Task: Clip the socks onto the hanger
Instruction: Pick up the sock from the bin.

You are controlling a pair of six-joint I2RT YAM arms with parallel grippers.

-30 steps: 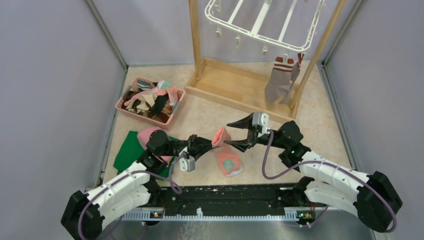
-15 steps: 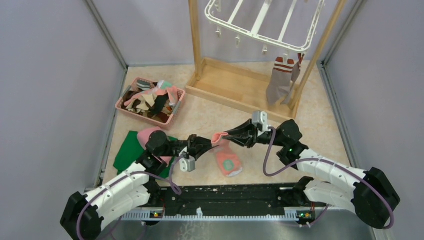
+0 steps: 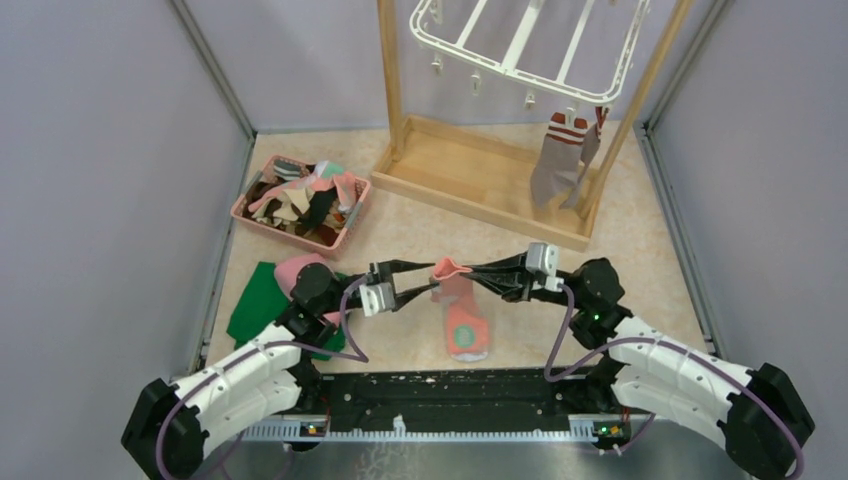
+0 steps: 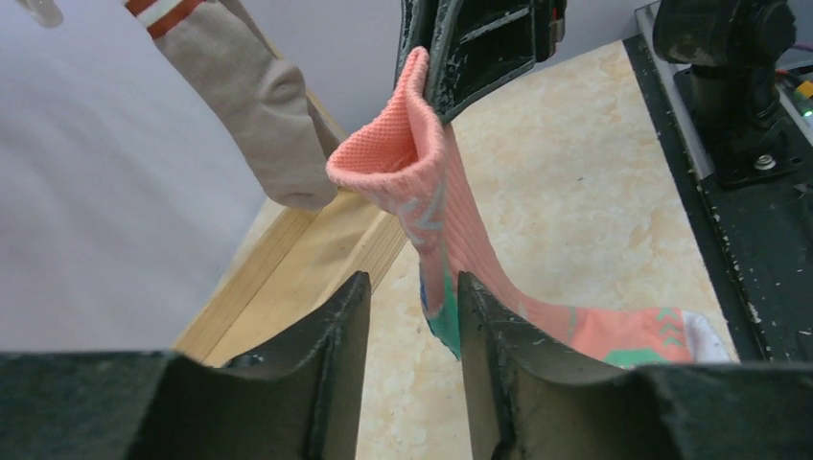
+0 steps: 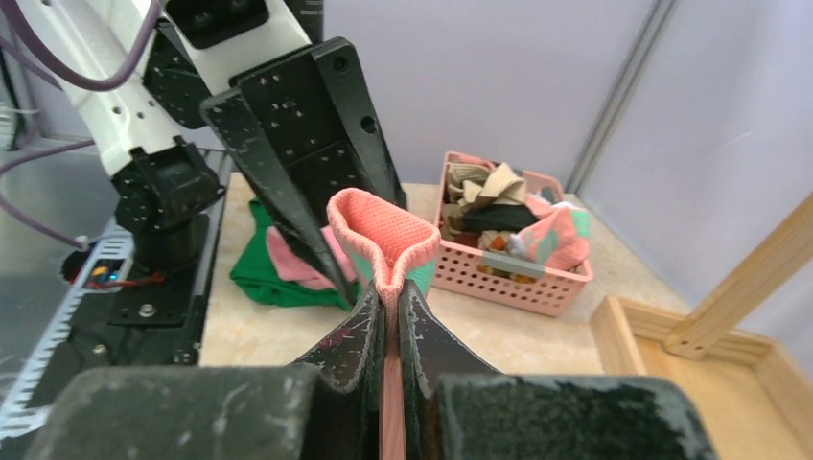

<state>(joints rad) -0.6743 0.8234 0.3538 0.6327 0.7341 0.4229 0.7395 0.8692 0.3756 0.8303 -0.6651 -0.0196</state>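
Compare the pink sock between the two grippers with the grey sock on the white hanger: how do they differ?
Colour: the pink sock is salmon with teal and white shapes; the grey sock is grey-brown with a red-and-white striped cuff.
Hold: the pink sock is pinched by the right gripper; the grey sock hangs from the hanger.
Both are held at the cuff, toe downward.

The beige table (image 3: 640,240) is occupied by a basket (image 3: 285,230) upper left, green cloth (image 3: 252,300) lower left, wooden stand (image 3: 470,185) upper centre, possibly a sock (image 3: 467,325) toe centrally.
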